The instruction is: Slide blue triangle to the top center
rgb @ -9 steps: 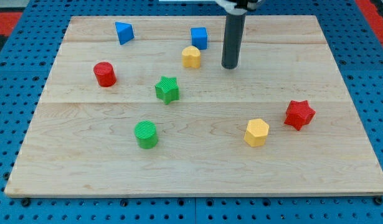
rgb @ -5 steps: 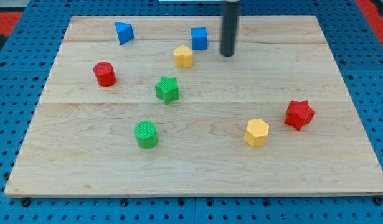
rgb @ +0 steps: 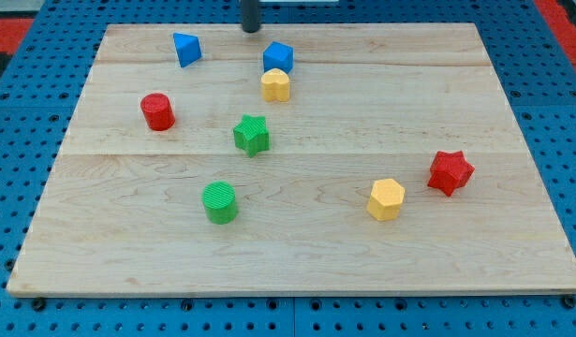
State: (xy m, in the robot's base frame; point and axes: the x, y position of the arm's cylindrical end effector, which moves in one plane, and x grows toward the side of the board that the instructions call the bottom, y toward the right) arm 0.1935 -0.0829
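The blue triangle [rgb: 185, 48] lies near the board's top left. My tip [rgb: 252, 30] is at the board's top edge, to the right of the blue triangle and apart from it, just up-left of the blue cube [rgb: 277, 57]. Only the rod's lowest part shows. The blue cube sits right above the small yellow block [rgb: 275, 85], close to touching it.
A red cylinder [rgb: 157, 111] is at the left, a green star [rgb: 252, 134] in the middle, a green cylinder [rgb: 219, 202] below it. A yellow hexagon [rgb: 386, 198] and a red star [rgb: 450, 172] are at the right. The wooden board [rgb: 494, 262] rests on a blue pegboard.
My tip moved up and to the left, from right of the blue cube to the top edge. The blue cube shifted left and turned. The yellow block had slid left earlier. The blue triangle has not moved.
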